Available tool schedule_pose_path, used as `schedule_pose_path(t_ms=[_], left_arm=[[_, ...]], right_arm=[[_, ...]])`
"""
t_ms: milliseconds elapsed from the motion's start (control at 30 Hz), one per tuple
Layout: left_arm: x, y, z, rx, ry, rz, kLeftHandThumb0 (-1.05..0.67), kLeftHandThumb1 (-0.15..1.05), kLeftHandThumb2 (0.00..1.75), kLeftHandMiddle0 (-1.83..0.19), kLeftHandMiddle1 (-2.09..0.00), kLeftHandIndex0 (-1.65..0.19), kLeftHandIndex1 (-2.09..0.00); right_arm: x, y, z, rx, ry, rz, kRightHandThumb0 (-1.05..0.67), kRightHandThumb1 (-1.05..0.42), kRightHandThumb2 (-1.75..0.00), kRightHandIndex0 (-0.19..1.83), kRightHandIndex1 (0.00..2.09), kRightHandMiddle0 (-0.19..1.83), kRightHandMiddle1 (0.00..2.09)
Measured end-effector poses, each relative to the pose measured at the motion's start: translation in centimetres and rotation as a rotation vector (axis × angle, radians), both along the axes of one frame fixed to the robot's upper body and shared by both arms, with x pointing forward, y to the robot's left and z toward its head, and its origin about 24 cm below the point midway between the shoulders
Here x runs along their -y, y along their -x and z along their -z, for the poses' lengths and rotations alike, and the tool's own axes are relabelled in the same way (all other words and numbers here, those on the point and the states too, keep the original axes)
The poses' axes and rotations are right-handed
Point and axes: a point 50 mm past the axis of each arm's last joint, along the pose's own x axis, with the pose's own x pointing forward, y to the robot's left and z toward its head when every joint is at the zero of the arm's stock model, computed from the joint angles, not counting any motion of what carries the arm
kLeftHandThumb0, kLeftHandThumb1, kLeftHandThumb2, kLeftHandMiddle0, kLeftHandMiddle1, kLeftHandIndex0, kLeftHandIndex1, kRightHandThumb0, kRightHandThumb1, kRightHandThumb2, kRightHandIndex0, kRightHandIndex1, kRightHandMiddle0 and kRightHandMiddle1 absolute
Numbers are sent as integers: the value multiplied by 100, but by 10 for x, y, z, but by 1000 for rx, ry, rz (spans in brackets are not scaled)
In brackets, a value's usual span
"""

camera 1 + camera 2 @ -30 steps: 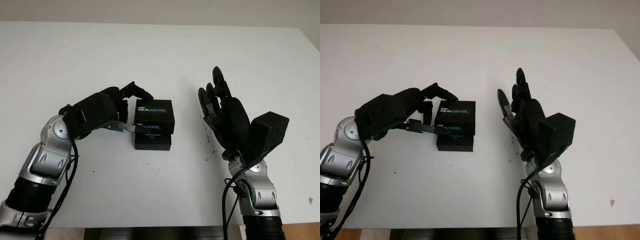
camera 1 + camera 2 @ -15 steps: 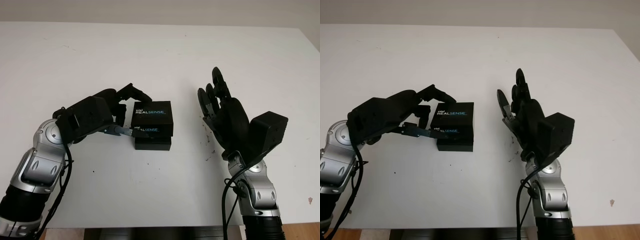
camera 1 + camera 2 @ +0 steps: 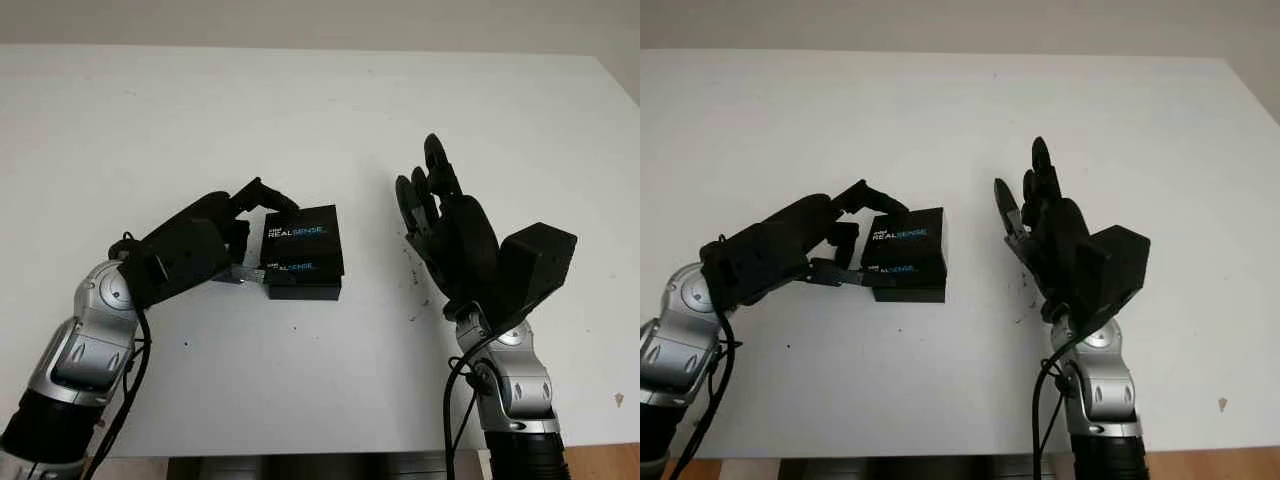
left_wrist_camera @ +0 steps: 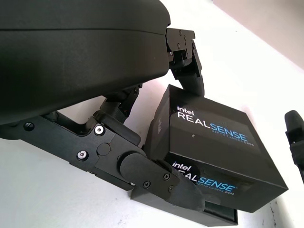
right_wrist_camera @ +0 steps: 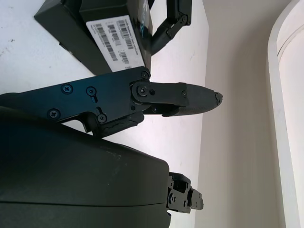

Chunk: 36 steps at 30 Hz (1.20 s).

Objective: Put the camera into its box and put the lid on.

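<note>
- I see a white bench (image 3: 300,120) with a black box base (image 3: 303,291) lying near its middle.
- A black lid (image 3: 302,240) printed "RealSense" sits on top of the base, tilted and a little askew, so it is not fully seated; a strip of the base shows beneath its near edge.
- My left robot hand (image 3: 255,235) is at the lid's left side and grasps it: one finger (image 4: 185,61) touches the far corner, and another finger (image 4: 156,178) lies against the near side where lid meets base.
- My right robot hand (image 3: 440,215) is held upright over the bench, well to the right of the box, released and holding nothing.
- I cannot see the camera itself; the lid covers the inside of the box.
</note>
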Motion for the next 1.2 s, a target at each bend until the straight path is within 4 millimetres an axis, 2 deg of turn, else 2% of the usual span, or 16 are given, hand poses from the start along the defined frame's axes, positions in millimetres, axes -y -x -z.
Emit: schedule_pose_path(t_ms=[433,800,967,1200], left_arm=[[1,-3,9,22,-27,-1,-33,105,22,-61,-209,-11,-209],[1,-3,9,-6,-41,8,-34,105,21,-61,-209,-14,-209],[-3,-2,7,-40,-39,23,-36,105,20,-68,-209,-19,-209],[-8,-1,2,-58,-49,27,-37,105,22,-52,-209,-6,-209]], right_arm=[[0,0,0,1,4,-3,-58,-105,-39,-14,5,-10,5],[0,0,0,1,-2,-11,-57,-105,-38,-15,5,-10,5],[0,0,0,2,-2,-12,-58,-105,-39,-15,5,-10,5],[0,0,0,2,2,-16,-59,-105,-39,-15,5,-10,5]])
